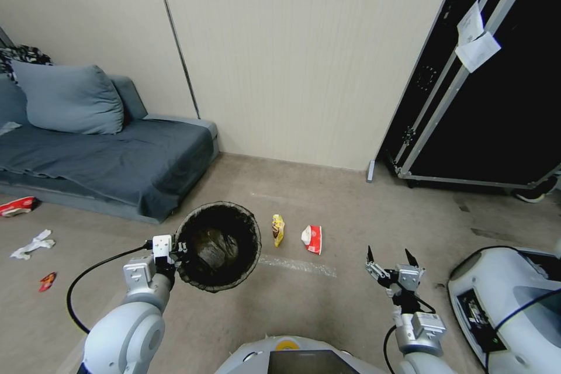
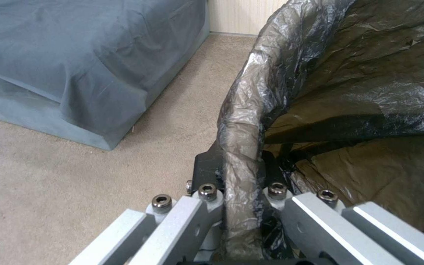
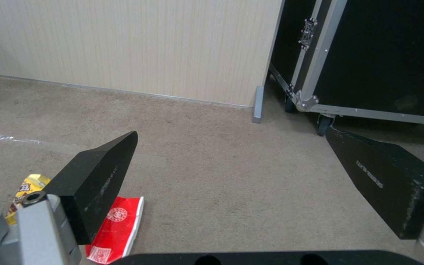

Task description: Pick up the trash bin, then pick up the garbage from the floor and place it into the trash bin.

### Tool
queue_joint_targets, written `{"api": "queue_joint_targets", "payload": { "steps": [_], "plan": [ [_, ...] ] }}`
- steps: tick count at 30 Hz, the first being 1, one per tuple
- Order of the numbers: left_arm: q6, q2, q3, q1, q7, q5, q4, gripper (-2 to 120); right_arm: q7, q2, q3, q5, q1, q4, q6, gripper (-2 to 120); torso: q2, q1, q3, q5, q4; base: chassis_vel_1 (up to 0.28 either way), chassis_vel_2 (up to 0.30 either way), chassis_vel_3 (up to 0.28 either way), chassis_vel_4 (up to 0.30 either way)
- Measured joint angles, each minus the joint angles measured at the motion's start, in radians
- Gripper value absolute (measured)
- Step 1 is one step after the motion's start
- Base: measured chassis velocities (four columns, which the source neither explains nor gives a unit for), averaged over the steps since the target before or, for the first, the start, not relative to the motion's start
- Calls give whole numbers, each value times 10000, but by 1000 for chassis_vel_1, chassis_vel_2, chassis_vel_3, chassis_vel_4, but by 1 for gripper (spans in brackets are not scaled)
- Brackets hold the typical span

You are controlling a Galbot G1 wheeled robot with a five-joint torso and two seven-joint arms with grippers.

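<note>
Trouble could start at the rim of the trash bin (image 1: 218, 245). The bin is held up off the floor (image 1: 327, 310) by the left end effector (image 1: 174, 252), at about 9 o'clock on the bin's round mouth. The fingers are closed tight on the rim, with the dark bag liner (image 2: 244, 121) pinched between them. Only that one edge is held, so the bin could tip or swing if the arm is moved fast. The thin liner could also be torn or pulled loose where it is pinched.

The right end effector (image 1: 390, 262) is held low above the floor, wide open, with nothing in it. Garbage is seen just beyond it, at about 11 o'clock: a yellow wrapper (image 1: 278, 229) and a red-and-white packet (image 1: 313, 239), lying near each other but apart. Both are flat and thin, so they could be pushed along the carpet instead of being caught. More litter is seen far off at 9 o'clock near the sofa (image 1: 105, 158): crumpled white paper (image 1: 34, 244) and a small red scrap (image 1: 47, 281). These could be missed.
</note>
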Motion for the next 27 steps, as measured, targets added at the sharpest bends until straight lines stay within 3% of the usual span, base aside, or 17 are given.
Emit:
{"api": "queue_joint_targets", "payload": {
  "steps": [4,14,20,27],
  "plan": [
    [27,94,-96,-14,0,-92,-102,1,-1,1,-6,56,122,-99,-10,100,0,0,0,1,0,-42,24,42,-26],
    [40,220,-247,-134,-52,-366,-273,1,-174,-157,-102,773,2168,-958,-1917,100,-1,0,0,2,-4,0,0,0,0],
    [39,481,-393,-27,-55,-456,-440,1,195,-1489,-944,2035,3951,-2399,-2662,100,0,1,0,1,0,0,0,0,0],
    [36,569,-434,61,-55,-453,-556,1,579,-2021,-1824,2948,5320,-4073,-2737,100,0,0,0,1,-1,0,0,0,0]
  ]
}}
